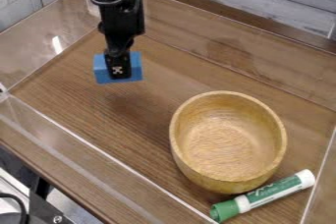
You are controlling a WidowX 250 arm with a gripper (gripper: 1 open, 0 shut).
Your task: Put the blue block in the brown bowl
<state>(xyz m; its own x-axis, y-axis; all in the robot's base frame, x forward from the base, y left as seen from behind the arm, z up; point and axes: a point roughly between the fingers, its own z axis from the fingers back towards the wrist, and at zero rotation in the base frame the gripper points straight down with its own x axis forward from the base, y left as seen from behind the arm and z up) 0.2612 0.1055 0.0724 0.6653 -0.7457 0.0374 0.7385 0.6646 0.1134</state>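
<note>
The blue block (105, 69) hangs a little above the wooden table, gripped between the fingers of my gripper (118, 69), which points straight down and is shut on it. A faint shadow lies on the table below the block. The brown bowl (230, 141) stands empty at the lower right, well apart from the block and the arm. The black arm rises from the block toward the top edge of the view.
A green-and-white marker (264, 196) lies just in front of the bowl near the table's front edge. Clear low walls (79, 140) border the wooden table (223, 66) at the front and left.
</note>
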